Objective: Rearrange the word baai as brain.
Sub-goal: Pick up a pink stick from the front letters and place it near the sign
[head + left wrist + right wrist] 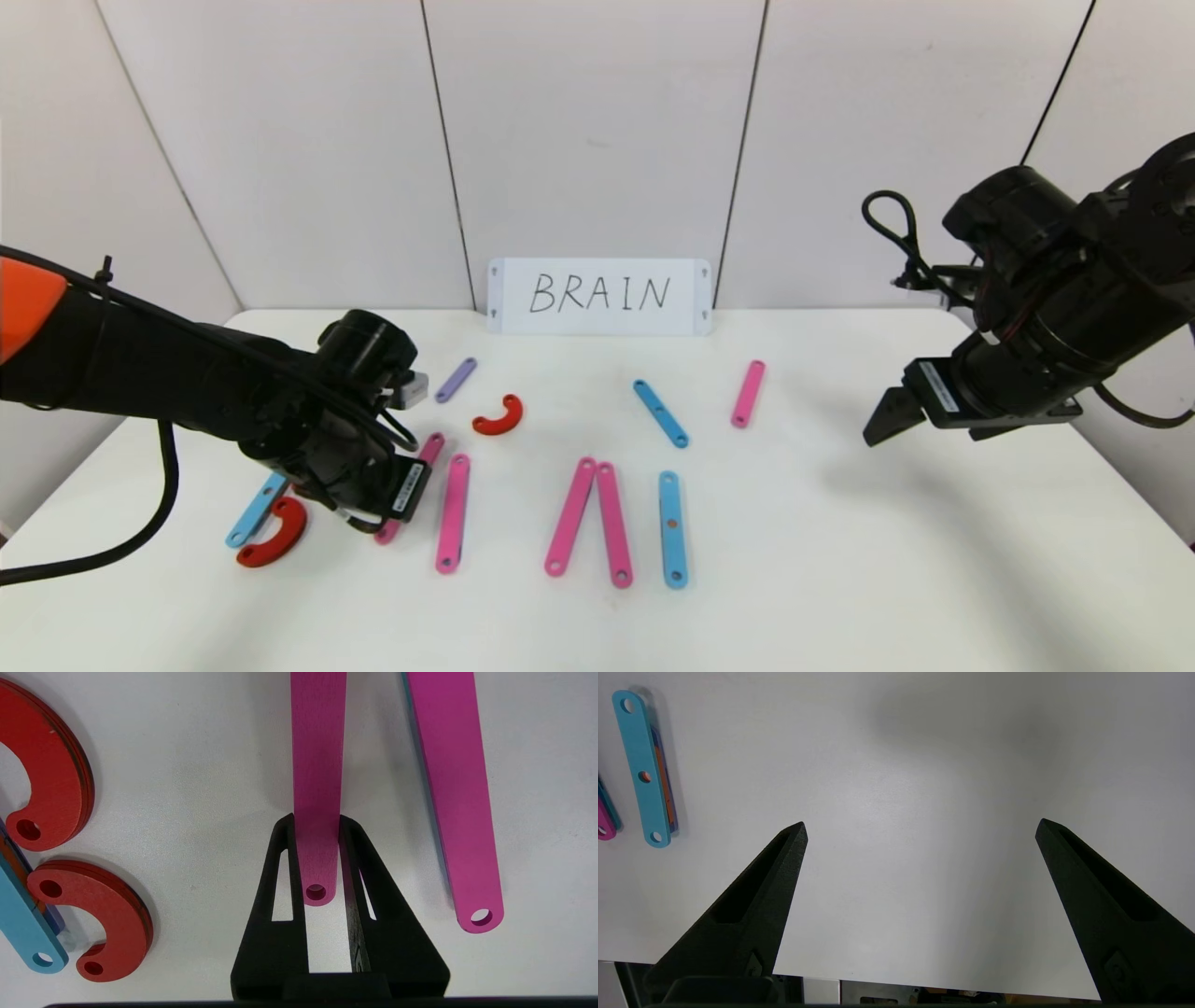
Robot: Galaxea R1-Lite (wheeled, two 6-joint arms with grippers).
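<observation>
The word's flat holed pieces lie along the front of the white table: a light-blue strip with a red curve, a pink strip, two pink strips meeting in a peak, and a light-blue strip. My left gripper is down at the table, shut on the end of another pink strip, which peeks out by the wrist in the head view. Two red curves lie beside it. My right gripper hovers open over bare table at the right.
Farther back lie a purple strip, a small red curve, a slanted light-blue strip and a pink strip. A white card reading BRAIN leans on the back wall.
</observation>
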